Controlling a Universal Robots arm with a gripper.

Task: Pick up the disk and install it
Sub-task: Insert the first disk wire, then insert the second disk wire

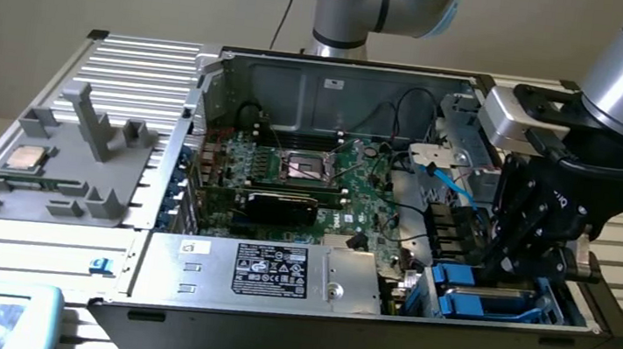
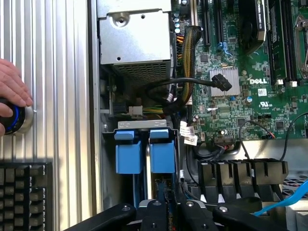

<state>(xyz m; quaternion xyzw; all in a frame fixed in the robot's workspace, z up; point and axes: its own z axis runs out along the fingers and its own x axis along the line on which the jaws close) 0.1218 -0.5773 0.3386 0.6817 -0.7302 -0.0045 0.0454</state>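
- The disk (image 2: 162, 153), blue rails uppermost, stands on edge in the drive bay (image 1: 564, 311) at the open computer case's (image 1: 270, 333) corner, beside a second blue carrier (image 2: 128, 155); you see it already low in its slot.
- Your gripper (image 2: 163, 206) reaches straight down into that bay, fingers narrow and closed about the disk's edge, apparently to keep it square to the slot.
- The silver power supply (image 1: 265, 270) and the motherboard (image 1: 324, 176) crowd the bay, which leaves you only a vertical approach.
- On the counter (image 1: 125, 56), a hand (image 2: 12, 91) rests on a blue-ringed button, likely as a safeguard.
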